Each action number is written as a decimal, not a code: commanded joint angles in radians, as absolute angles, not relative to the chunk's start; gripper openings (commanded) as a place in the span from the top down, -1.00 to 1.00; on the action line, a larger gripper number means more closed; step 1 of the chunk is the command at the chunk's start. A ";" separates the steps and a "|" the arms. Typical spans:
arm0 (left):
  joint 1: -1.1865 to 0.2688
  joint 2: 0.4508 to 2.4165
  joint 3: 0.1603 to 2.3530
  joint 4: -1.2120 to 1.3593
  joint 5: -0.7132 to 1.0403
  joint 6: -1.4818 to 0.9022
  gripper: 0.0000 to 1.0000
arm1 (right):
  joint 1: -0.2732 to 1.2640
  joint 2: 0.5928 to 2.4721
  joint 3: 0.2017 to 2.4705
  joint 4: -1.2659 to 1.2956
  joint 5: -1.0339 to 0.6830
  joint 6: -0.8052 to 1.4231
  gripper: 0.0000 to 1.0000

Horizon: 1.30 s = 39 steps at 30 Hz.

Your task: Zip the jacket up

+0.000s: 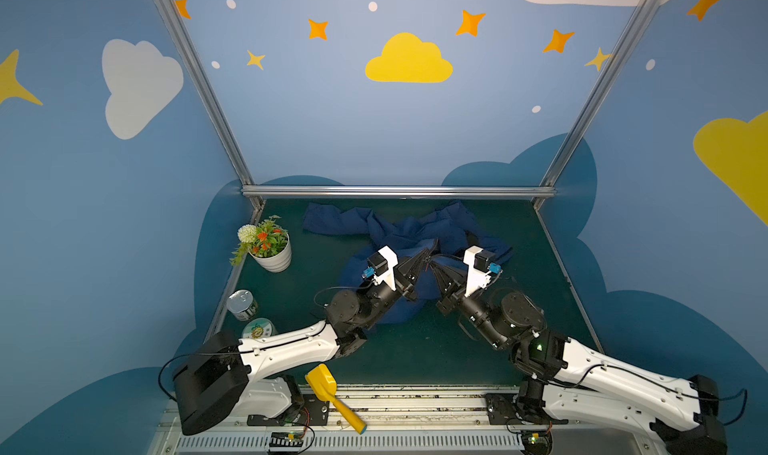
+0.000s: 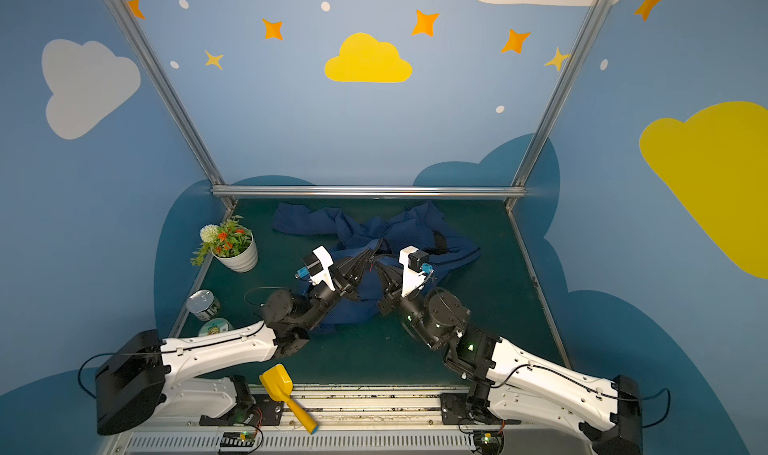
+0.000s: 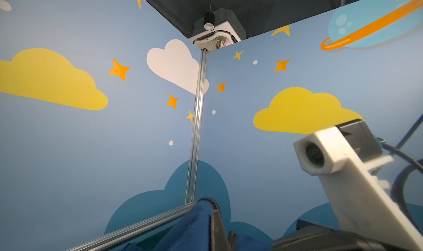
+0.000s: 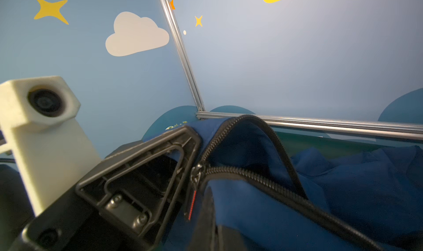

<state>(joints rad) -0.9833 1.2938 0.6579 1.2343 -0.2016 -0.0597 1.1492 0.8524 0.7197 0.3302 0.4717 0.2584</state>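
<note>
The navy blue jacket (image 1: 415, 228) lies crumpled on the green table (image 1: 478, 349) in both top views, its front part lifted off the surface. My left gripper (image 1: 424, 258) and right gripper (image 1: 434, 267) meet tip to tip above the jacket's middle. In the left wrist view the left gripper (image 3: 217, 217) is shut on a blue fabric edge with zipper teeth (image 3: 214, 202). In the right wrist view the zipper slider (image 4: 196, 172) with a red-striped pull sits beside the right gripper (image 4: 207, 215), which is shut on the jacket; two zipper tracks (image 4: 263, 178) part beyond the slider.
A white pot of flowers (image 1: 272, 257), a tin can (image 1: 242, 304) and a round lidded tin (image 1: 258, 330) stand along the table's left edge. A yellow scoop (image 1: 332, 394) rests on the front rail. An aluminium frame (image 1: 399, 191) bounds the table's back.
</note>
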 commanded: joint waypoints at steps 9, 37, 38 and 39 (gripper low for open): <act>-0.980 1.247 0.641 1.261 -0.215 -0.069 0.94 | 1.116 0.778 0.724 0.406 0.521 0.281 1.00; -0.612 1.463 0.912 0.448 0.194 -0.625 0.94 | 0.584 1.086 0.594 0.427 0.090 0.797 1.00; -0.605 1.491 0.935 0.412 0.208 -0.624 0.94 | 0.559 1.126 0.598 0.444 0.049 0.817 1.00; -0.598 1.518 0.958 0.380 0.217 -0.627 0.94 | 0.539 1.161 0.605 0.444 0.019 0.838 1.00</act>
<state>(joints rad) -0.6708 1.4971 0.9157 0.5083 0.2214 -0.5953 0.6453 1.1126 0.6037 0.4171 -0.0521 0.7235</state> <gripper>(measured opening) 0.047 0.046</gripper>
